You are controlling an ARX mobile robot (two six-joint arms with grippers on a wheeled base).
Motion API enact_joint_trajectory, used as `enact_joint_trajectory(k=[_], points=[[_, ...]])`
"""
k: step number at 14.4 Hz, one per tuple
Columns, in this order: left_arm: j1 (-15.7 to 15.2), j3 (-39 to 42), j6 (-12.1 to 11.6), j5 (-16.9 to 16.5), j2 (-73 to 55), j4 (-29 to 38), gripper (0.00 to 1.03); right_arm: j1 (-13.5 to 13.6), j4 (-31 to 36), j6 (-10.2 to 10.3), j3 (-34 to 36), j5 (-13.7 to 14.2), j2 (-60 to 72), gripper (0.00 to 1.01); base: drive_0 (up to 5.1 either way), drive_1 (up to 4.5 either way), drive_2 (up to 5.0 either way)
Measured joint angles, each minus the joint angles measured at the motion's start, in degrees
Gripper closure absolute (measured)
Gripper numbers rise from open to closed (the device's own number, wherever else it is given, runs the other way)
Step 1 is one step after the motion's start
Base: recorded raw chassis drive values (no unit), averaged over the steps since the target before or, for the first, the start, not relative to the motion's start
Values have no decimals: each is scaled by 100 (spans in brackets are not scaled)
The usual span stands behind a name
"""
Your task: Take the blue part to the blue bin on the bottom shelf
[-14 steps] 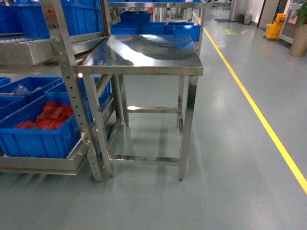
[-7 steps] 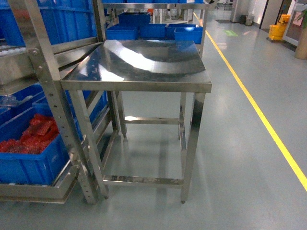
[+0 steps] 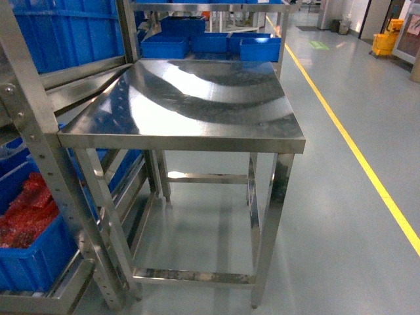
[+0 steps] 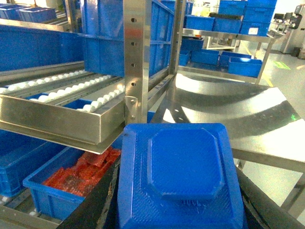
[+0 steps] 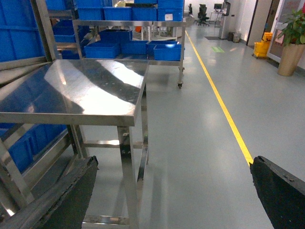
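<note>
The blue part (image 4: 181,176) fills the lower middle of the left wrist view, a blocky blue piece with a raised eight-sided panel on its face. It sits between the dark fingers of the left gripper (image 4: 178,210), which show at its lower left and lower right edges, so the gripper is closed on it. The fingertips themselves are hidden behind the part.

Beyond the left gripper and to its left, a blue crate (image 4: 57,188) heaped with red packets (image 4: 83,171) stands low in the steel rack (image 4: 136,62). Above that crate a tilted steel tray carries white roller tracks (image 4: 71,93). More blue bins (image 4: 224,57) stand on a farther rack ahead of the gripper; what they hold cannot be made out. Ahead and to the right of the gripper lies the shiny steel table (image 4: 238,109).

In the head view neither gripper shows. The table (image 3: 197,105) takes up the middle, and the crate of red packets (image 3: 26,216) is cut off at the left edge.

The right gripper (image 5: 174,191) shows only two dark fingers (image 5: 66,195) at the bottom corners of its wrist view, spread far apart with nothing between them. The table (image 5: 76,90) stands ahead and to its left, and a yellow floor line (image 5: 224,109) runs ahead to its right.
</note>
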State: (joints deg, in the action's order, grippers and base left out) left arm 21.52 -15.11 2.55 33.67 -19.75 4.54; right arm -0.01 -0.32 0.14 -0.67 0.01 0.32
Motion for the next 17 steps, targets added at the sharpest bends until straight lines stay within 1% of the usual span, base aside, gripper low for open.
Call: enact_joint_trajectory(k=[1,4,12,17], points=[[0,0,0,0,-11,-26,60,0,35,0,0,0,0,3,-5,397,-406],[2,2,0,-11,-28,4,60,0,-7,0,0,0,0,3,0,0,0],[2,2,0,-7,-11,-2,60,0,0,0,0,2,0,3,-471,373,101],[2,2,0,0,-11,-7,60,0,9,0,0,2,0,3,-501,244,244]])
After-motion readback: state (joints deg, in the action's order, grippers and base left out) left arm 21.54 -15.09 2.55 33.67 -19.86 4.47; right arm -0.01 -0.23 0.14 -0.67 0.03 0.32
